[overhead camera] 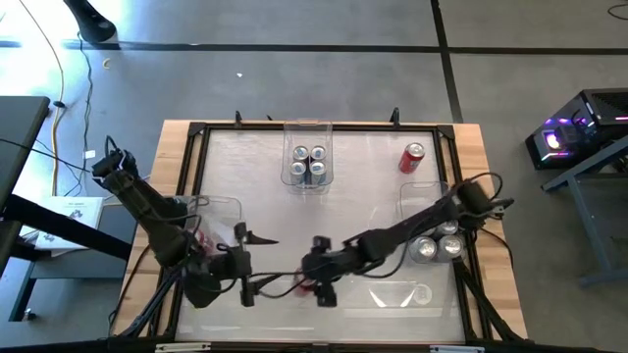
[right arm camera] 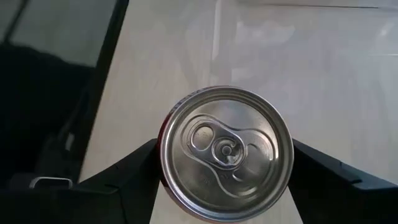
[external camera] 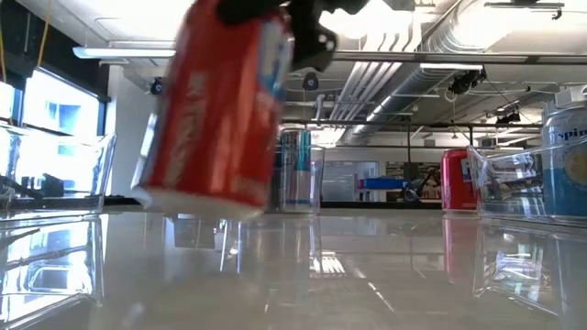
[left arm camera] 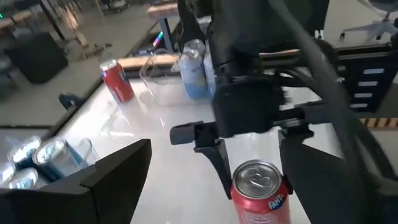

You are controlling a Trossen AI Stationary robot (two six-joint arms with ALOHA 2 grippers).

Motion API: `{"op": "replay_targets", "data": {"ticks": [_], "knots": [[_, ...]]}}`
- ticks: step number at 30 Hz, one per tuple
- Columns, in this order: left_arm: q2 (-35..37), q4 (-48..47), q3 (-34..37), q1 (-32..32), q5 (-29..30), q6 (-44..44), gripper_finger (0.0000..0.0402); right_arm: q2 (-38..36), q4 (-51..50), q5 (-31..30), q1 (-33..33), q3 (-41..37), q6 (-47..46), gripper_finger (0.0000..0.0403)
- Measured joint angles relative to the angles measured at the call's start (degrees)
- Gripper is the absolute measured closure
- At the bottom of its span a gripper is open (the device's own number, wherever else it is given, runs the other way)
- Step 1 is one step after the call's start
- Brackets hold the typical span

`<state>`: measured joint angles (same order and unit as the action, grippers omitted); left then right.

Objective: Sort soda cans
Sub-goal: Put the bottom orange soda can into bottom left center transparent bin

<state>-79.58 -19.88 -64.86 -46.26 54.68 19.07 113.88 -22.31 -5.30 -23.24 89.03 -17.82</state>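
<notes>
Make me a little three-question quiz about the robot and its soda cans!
1. True or false: the right gripper has its jaws on a red can.
2. How many cans stand in the bin at the table's far edge? A) two B) four C) six
3. Fill in: the lone red can stands ____ any bin.

Key: 1 true; 2 B; 3 outside.
</notes>
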Motion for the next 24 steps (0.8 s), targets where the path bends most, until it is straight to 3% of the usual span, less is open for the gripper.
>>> {"op": "replay_targets", "data": {"ticks": [7,15,20,24], "knots": [[0.1,-6.2,0.0,-1.4,0.1,7.7,0.0051,8.6,-6.5,1.5,0.1,11.7,4.8,0.0126],[-1.4,-9.1,0.0,-0.9,-1.4,12.8,0.0051,10.2,-6.7,1.7,0.3,13.6,6.4,0.0122],[-2.0,-9.1,0.0,0.3,-5.0,13.8,0.0051,10.5,-6.6,1.8,0.6,13.4,6.3,0.0057],[-2.0,-8.9,0.0,0.6,-6.0,12.1,0.0051,10.4,-7.0,1.3,0.7,13.3,6.4,0.0036]]}}
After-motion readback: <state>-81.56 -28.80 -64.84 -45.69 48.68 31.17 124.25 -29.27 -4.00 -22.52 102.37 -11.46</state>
